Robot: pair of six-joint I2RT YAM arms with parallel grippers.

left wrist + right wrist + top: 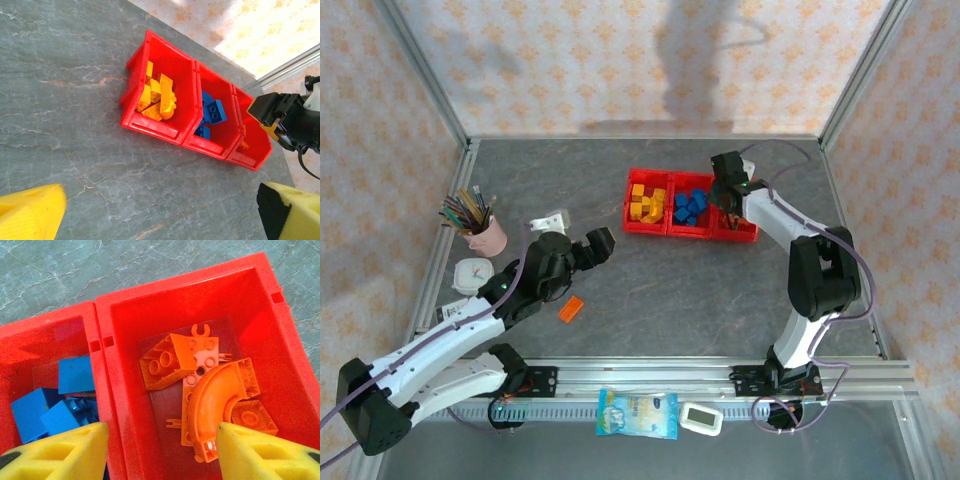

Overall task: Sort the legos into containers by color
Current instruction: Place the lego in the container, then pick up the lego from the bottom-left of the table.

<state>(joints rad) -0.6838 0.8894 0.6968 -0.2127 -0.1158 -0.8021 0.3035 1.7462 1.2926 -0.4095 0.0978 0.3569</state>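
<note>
Legos [159, 96] lie colour-sorted in the containers [150, 129]. Right claw [160, 435] spread over their orange end, likely releasing; left claw [160, 210] spread empty, left of them.

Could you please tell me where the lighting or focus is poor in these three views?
Top external: a broad soft shadow falls on the back wall. Left wrist: the wallpaper at top right is washed out, and the left fingers look soft. Right wrist: the orange legos are in sharp focus.
</note>
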